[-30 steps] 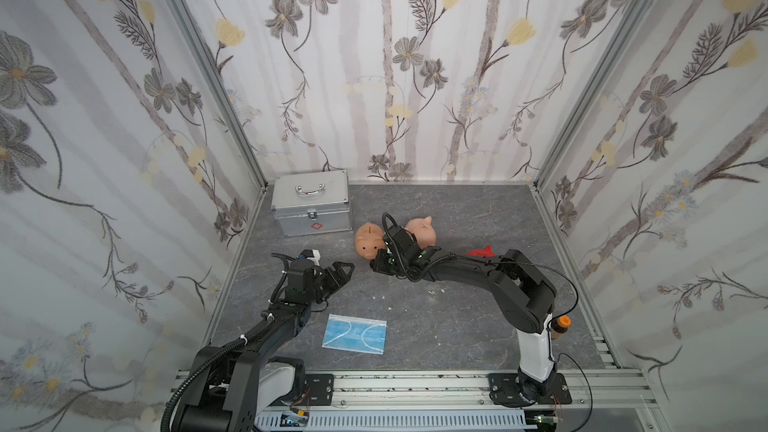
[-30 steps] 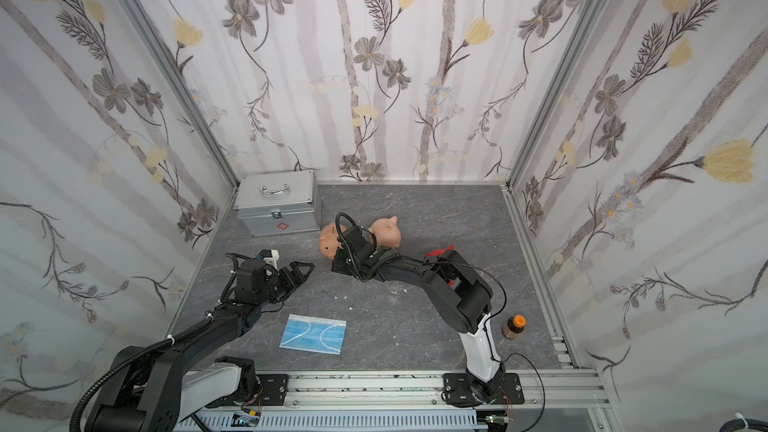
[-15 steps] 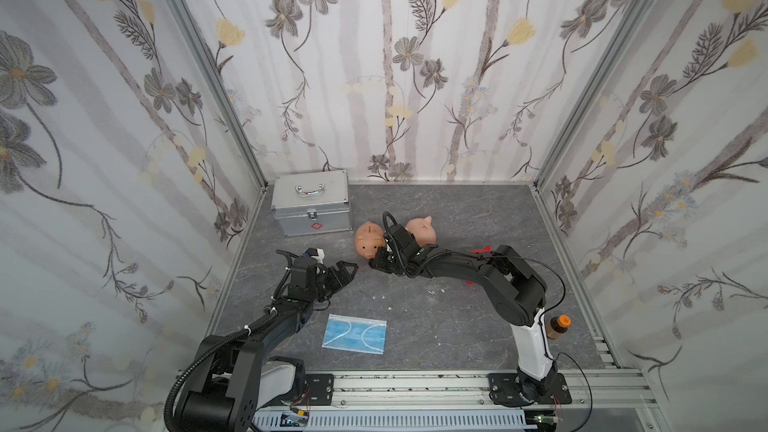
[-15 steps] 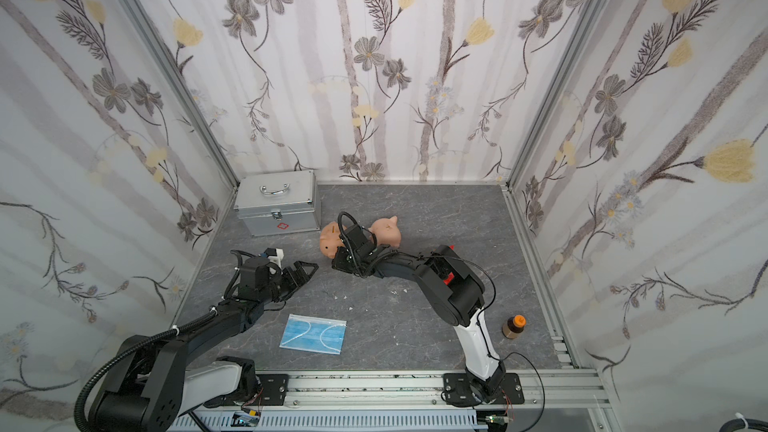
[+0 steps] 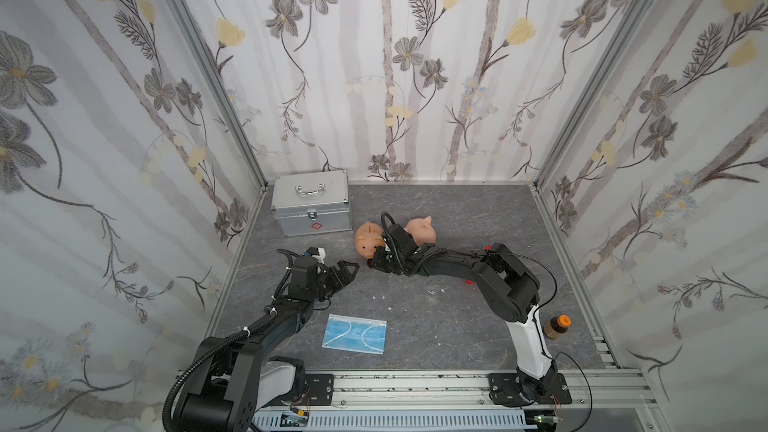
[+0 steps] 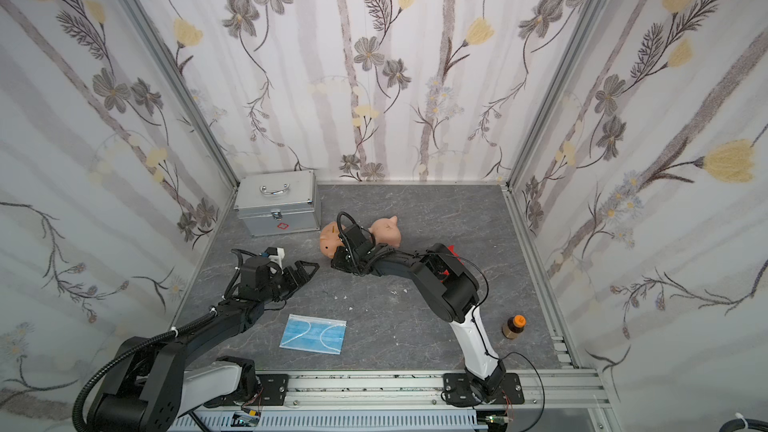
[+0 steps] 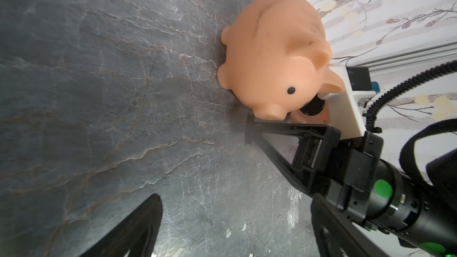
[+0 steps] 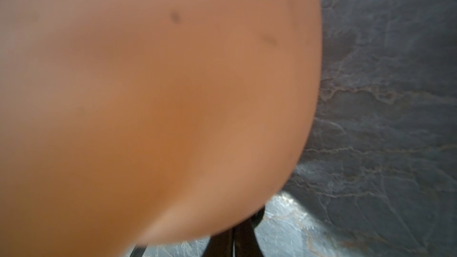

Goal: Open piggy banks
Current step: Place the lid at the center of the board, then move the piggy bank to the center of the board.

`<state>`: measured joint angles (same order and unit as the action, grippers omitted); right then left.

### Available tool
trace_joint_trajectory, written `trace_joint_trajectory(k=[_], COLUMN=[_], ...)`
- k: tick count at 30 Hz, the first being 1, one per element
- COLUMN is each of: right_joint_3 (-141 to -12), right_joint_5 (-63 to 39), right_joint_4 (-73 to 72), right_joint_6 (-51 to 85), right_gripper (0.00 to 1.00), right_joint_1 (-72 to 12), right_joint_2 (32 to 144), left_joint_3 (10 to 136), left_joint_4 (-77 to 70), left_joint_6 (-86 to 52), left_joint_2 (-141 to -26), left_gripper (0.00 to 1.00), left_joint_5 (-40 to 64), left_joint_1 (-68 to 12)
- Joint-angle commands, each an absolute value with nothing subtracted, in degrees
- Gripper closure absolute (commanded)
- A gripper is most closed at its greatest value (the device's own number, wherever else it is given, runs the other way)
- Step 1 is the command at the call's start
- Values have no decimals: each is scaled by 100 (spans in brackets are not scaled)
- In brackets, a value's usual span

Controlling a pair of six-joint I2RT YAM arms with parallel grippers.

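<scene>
My right tool (image 5: 372,263) is shut, its fingers pressed flat together with nothing visible between them. Its tip sits right under the snout of the standing peach piggy bank (image 5: 368,238), close enough to look like contact. That pig stands on its feet on the grey desk (image 5: 457,326), coin slot up, just beside the silver metal case (image 5: 309,201). In the right wrist view it fills most of the picture as a blur.

The second peach piggy bank (image 5: 420,229) lies just behind it, and the left wrist view shows its black belly plug (image 7: 312,107). The red piggy bank (image 6: 453,252) shows only as slivers behind my right arm.

My left tool (image 5: 347,273) is spread wide and empty, pointing at the pigs but apart from them. A blue face mask (image 5: 354,333) lies near it.
</scene>
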<state>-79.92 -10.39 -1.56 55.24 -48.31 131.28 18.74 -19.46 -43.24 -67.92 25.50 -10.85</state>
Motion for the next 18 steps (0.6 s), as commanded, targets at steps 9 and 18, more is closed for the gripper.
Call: trace_joint_trajectory(k=[9,18], right_joint_3=[-8057,-7378], right_joint_5=[-1169,-964], right_joint_4=[-391,-765], right_joint_6=[5546,5209], right_gripper=[88,89], right_joint_1=[-4832,-4869], right_joint_2=[13154,12211], left_joint_3=[1915,1996], left_joint_4=[-1868,-1214], left_joint_6=[-4243,-4056], left_joint_2=[-6703,-6061], left_gripper=[5,5], left_joint_5=[2435,1877], left_joint_1=[-1103,-1371])
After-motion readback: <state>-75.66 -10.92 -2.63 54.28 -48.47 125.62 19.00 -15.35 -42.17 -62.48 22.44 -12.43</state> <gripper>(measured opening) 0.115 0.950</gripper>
